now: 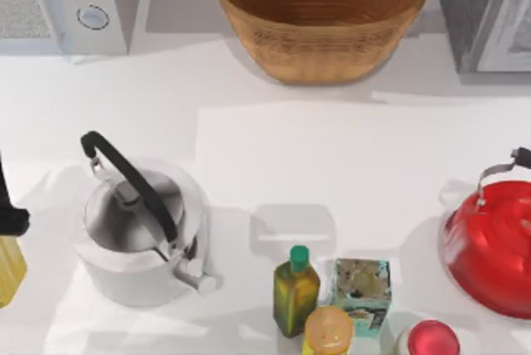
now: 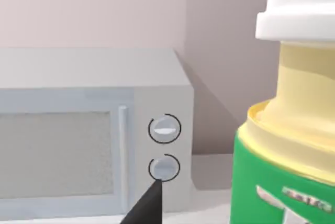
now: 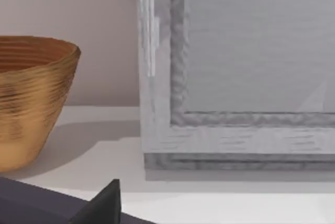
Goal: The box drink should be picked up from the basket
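The basket is a wide tan wicker bowl at the back middle of the table, and its inside shows bare weave. It also stands near my right arm, as seen in the right wrist view. The box drink is at the front beside the oil bottle. My left arm reaches in at the table's left edge, above a yellow bottle. One dark left finger points toward the microwave. A dark right finger sits low over the table to the right of the basket.
A microwave stands back left and a grey appliance back right. A silver kettle is at the left and a red kettle at the right. At the front stand an oil bottle, a teal carton, an orange-topped item and a red-topped one.
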